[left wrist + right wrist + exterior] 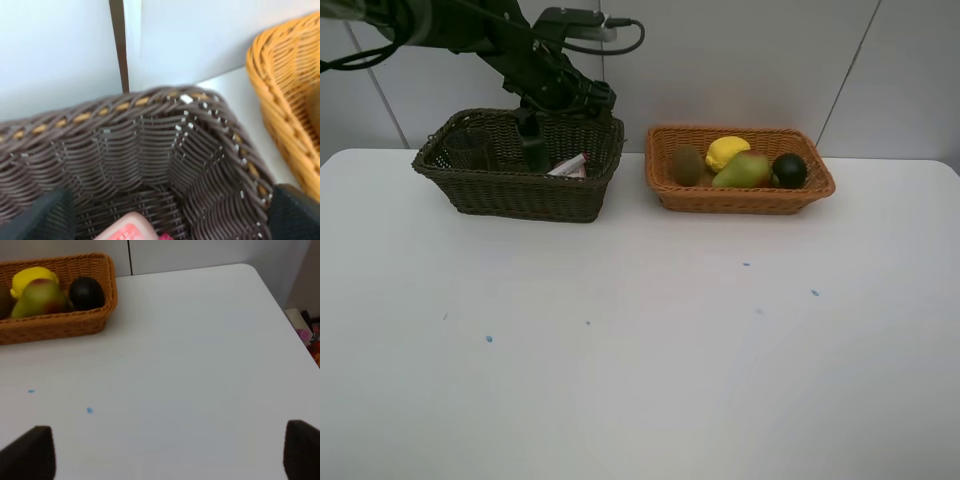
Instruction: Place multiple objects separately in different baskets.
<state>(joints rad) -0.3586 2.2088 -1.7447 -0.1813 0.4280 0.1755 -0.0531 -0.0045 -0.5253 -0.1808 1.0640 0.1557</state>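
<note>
My left gripper is above the dark brown basket, and its jaws stand wide apart with nothing between them. In the left wrist view the left gripper hovers above the pink bottle, which lies on the floor of the dark brown basket. From above, the pink bottle rests right of the basket's centre. The orange-tan basket holds the kiwi, lemon, pear and dark green fruit. My right gripper is open above bare table.
The white table carries a few small blue specks. In the right wrist view the orange-tan basket sits well away from the fingers, and the table's rounded corner and some clutter beyond its edge show.
</note>
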